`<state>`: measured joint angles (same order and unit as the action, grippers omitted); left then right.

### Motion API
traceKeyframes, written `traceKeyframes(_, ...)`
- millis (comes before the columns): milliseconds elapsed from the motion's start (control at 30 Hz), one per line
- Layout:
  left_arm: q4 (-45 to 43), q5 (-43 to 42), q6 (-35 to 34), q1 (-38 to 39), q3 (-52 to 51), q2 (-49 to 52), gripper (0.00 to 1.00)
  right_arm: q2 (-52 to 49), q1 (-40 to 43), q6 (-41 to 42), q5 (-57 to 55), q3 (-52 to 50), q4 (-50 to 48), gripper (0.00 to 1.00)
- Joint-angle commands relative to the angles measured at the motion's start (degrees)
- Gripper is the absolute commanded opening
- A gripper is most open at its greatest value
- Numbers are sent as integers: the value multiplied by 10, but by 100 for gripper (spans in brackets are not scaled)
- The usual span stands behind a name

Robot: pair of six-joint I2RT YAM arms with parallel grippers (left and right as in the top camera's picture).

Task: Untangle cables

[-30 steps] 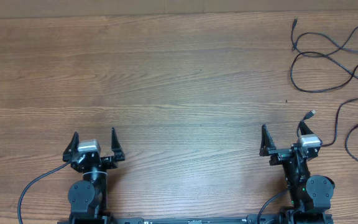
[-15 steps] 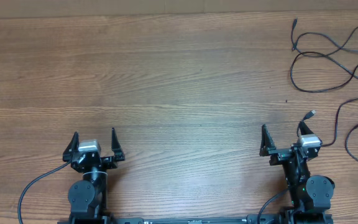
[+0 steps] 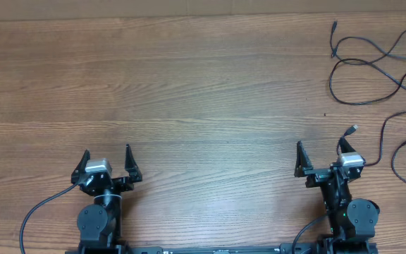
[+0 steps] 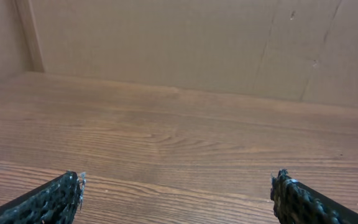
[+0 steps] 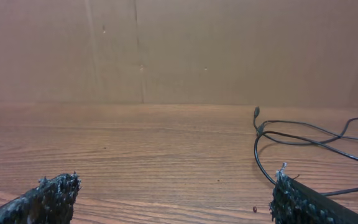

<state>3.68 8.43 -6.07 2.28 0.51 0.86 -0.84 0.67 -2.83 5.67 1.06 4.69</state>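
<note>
Hovering at the near edge of the brown wooden worktop [image 3: 203, 85], our left pincer [image 3: 106, 152] and right pincer [image 3: 321, 147] gape empty; we see thin black cables [image 5: 261, 131] lying looped far right.

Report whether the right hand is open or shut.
Open. On the right hand, the two fingers stand wide apart in the overhead and wrist views, with nothing gripped between them.

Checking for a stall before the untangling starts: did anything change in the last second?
Nothing visibly changed. The left gripper and right gripper stay open and empty at the near edge, and the cables lie untouched at the far right.
</note>
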Motion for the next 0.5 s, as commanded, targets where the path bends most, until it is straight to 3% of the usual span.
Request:
traceKeyframes(0, 2, -4, -13, 4, -2, -7, 100, 7, -3, 0, -5, -6, -3, 100)
traceKeyframes(333, 4, -21, -11, 4, -2, -7, 100, 7, -3, 0, -5, -6, -3, 100)
traceKeyframes(467, 5, -28, 35, 4, -2, -7, 99, 7, -3, 0, -5, -6, -3, 100)
